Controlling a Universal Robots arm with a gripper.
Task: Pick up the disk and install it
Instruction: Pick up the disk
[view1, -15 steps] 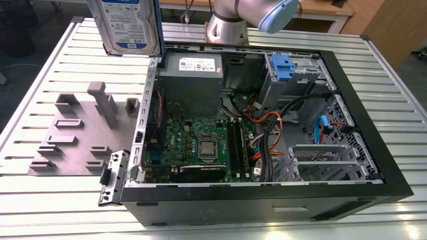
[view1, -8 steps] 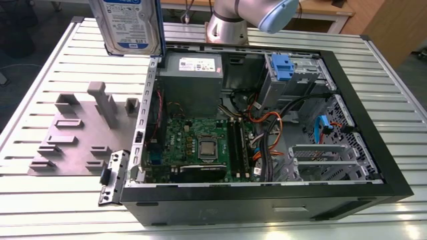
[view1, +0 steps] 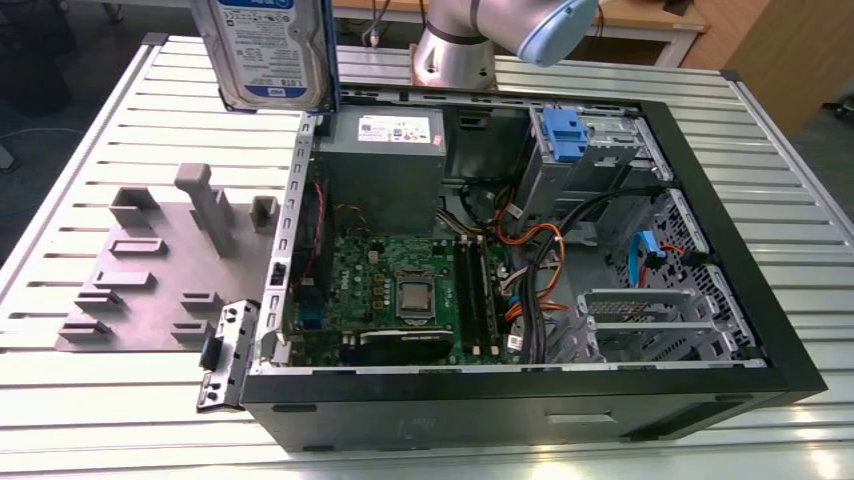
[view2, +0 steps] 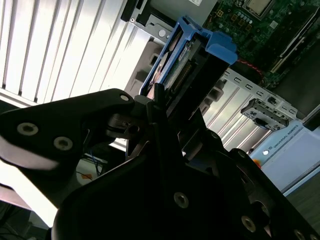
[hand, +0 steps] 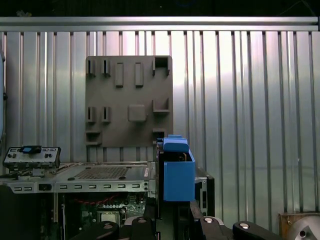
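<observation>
One item in hand: the disk (view1: 274, 55), silver, with a white-and-blue label and a blue frame along its edges.
Pincer: my pincer (view2: 172, 102) is clenched on the disk. In the second wrist view the black fingers (view2: 161, 125) flank it. I cannot quite make out where the pads meet it, so I judge the grip partly from the disk hanging clear of everything.
Disk position: aloft and upright at the top of the exterior view, label facing that camera. It is over the slatted table (view1: 94, 400), near the back corner of the open case (view1: 534, 410) on the exterior view's left, and touches neither.
Disk, first wrist view: the blue frame end (hand: 177, 172) juts out ahead of me.
Grey fixture plate (view1: 160, 260): flat on the table, beside the case on the exterior view's left.
Drive cage (view1: 594, 150): at the back of the case toward the exterior view's right, with a blue latch (view1: 567, 130) standing in it, well apart from the disk.
Obstacles: orange and black cables (view1: 534, 250) run between the motherboard (view1: 400, 290) and the cage. The grey power supply box (view1: 380, 160) sits between the disk and the cage.
Step in hand, as I judge it: carrying the disk across to the case.
Doing it well: firm grip, disk held square, travel high over the case wall and the power supply box, and well clear of the cables.
</observation>
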